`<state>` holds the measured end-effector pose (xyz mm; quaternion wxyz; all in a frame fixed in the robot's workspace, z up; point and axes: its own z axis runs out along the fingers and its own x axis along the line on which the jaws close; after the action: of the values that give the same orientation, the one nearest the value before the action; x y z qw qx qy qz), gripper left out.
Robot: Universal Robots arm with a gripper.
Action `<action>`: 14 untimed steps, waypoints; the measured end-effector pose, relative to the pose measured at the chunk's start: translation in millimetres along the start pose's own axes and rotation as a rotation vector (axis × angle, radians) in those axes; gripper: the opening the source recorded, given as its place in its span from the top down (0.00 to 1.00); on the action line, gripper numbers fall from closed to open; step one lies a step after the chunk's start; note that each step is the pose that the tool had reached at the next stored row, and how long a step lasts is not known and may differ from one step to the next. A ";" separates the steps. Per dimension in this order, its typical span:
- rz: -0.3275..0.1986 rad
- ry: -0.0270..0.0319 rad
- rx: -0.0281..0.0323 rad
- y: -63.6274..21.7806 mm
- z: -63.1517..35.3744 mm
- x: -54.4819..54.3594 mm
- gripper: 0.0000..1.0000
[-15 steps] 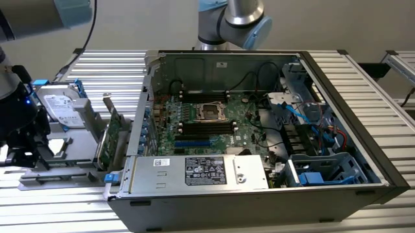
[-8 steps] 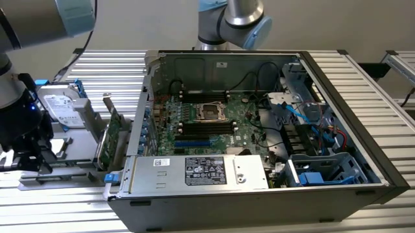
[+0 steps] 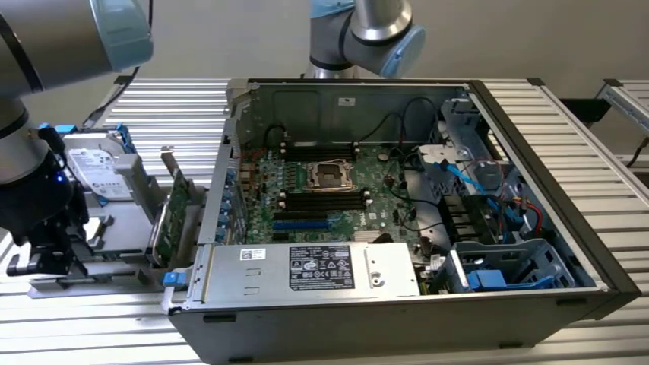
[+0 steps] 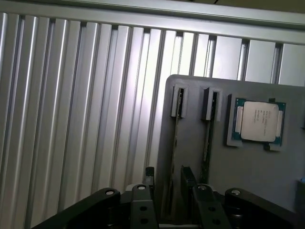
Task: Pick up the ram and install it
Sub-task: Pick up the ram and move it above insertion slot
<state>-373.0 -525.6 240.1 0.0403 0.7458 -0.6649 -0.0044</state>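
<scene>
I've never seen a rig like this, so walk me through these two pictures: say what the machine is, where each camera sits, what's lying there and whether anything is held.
The machine is a robot arm with two black jaws at its end. One picture comes from a camera standing off the arm: an open computer case sits on a ribbed metal table, its green motherboard exposed. At that view's left a grey tray carries a hard drive and a green expansion card. The other picture comes from a camera on the arm's wrist, looking past the jaws at the tray. There two ram sticks stand on edge in slots, next to a processor chip. The jaws stand open astride one ram stick; nothing is held.
</scene>
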 end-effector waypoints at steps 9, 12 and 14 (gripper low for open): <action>-0.001 0.0000 0.0003 -1.1 16.3 -0.8 0.64; -0.001 -0.0004 0.0008 -1.4 21.7 -1.1 0.64; -0.001 0.0000 0.0036 -1.0 25.3 -1.6 0.64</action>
<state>-373.7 -525.2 214.7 0.0390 0.7461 -0.6646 -0.0033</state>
